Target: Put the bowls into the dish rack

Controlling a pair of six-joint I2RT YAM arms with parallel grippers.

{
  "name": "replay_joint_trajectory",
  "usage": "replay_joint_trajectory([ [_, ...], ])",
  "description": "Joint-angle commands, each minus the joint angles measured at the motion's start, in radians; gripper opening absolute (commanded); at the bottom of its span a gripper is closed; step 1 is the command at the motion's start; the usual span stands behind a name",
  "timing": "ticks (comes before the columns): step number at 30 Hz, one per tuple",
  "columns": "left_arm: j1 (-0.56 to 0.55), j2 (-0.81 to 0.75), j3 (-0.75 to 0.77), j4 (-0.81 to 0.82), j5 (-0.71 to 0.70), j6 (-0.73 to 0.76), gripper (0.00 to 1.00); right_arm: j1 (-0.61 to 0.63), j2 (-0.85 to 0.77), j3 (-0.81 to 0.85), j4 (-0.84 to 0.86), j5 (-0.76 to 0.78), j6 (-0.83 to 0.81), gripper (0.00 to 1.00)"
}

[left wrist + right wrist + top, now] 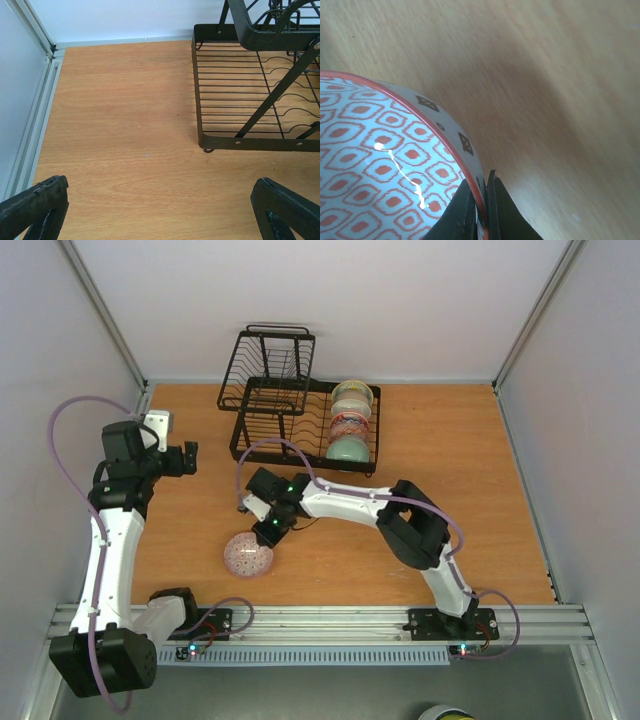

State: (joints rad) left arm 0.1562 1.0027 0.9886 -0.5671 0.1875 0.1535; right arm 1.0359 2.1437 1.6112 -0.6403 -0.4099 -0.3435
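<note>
A pink-red patterned bowl [248, 555] is moving just over the wooden table in front of the arms. My right gripper [268, 532] is shut on its rim. In the right wrist view the rim of the bowl [380, 165] is pinched between the two black fingers [497, 210], one inside and one outside. The black wire dish rack [300, 428] stands at the back of the table. Three bowls stand on edge in its right side: cream with a teal rim [352, 395], red-and-white [350, 423] and mint green [347, 448]. My left gripper [190, 458] hovers open left of the rack [250, 142], with nothing between its fingers [40, 202].
The raised upper basket [275, 352] stands at the rack's back left. Grey walls with metal rails [110, 330] close in the table on the left, the back and the right. The right arm stretches across the table's middle, and a purple cable [262, 448] arcs over it.
</note>
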Motion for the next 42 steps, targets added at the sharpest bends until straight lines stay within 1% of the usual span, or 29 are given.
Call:
replay_joint_trajectory([
  [1, 0.005, -0.011, 0.028, 0.013, 0.012, -0.003, 0.99, 0.009, -0.194, -0.018, -0.038, 0.169, -0.045, 0.01],
  [3, 0.006, -0.013, 0.028, 0.012, 0.012, -0.003, 0.99, -0.003, -0.271, -0.039, -0.056, 0.272, -0.065, 0.01],
  [5, 0.005, -0.014, 0.028, 0.012, 0.013, -0.005, 0.99, -0.037, -0.355, -0.068, -0.06, 0.31, -0.073, 0.01],
  [7, 0.004, -0.015, 0.028, 0.013, 0.015, -0.005, 0.99, -0.105, -0.425, -0.072, -0.071, 0.323, -0.061, 0.01],
  [9, 0.005, -0.017, 0.028, 0.012, 0.016, -0.005, 0.99, -0.199, -0.47, -0.061, -0.096, 0.318, -0.027, 0.01],
  [13, 0.006, -0.021, 0.03, 0.011, 0.014, -0.005, 0.99, -0.401, -0.468, -0.007, -0.167, 0.327, 0.039, 0.01],
  [17, 0.006, -0.02, 0.03, 0.011, 0.012, -0.006, 0.99, -0.523, -0.442, 0.037, -0.17, 0.31, 0.051, 0.01],
  [22, 0.006, -0.018, 0.028, 0.012, 0.011, -0.003, 0.99, -0.607, -0.336, 0.188, -0.211, 0.293, 0.043, 0.01],
  [25, 0.006, -0.017, 0.028, 0.012, 0.01, -0.003, 0.99, -0.624, -0.224, 0.356, -0.267, 0.283, 0.029, 0.01],
  [27, 0.006, -0.016, 0.028, 0.012, 0.01, -0.002, 0.99, -0.628, -0.125, 0.504, -0.336, 0.279, 0.018, 0.01],
  [33, 0.008, -0.019, 0.03, 0.011, 0.004, -0.002, 1.0, -0.629, 0.21, 1.052, -0.566, 0.252, 0.015, 0.01],
  [35, 0.008, -0.021, 0.03, 0.009, 0.005, -0.002, 0.99, -0.629, 0.29, 1.167, -0.599, 0.267, 0.005, 0.01],
  [37, 0.009, -0.02, 0.03, 0.009, 0.006, -0.001, 0.99, -0.629, 0.325, 1.191, -0.592, 0.28, -0.011, 0.01],
  [42, 0.008, -0.013, 0.025, 0.016, 0.014, -0.003, 0.99, -0.622, 0.305, 1.074, -0.458, 0.301, -0.085, 0.01],
])
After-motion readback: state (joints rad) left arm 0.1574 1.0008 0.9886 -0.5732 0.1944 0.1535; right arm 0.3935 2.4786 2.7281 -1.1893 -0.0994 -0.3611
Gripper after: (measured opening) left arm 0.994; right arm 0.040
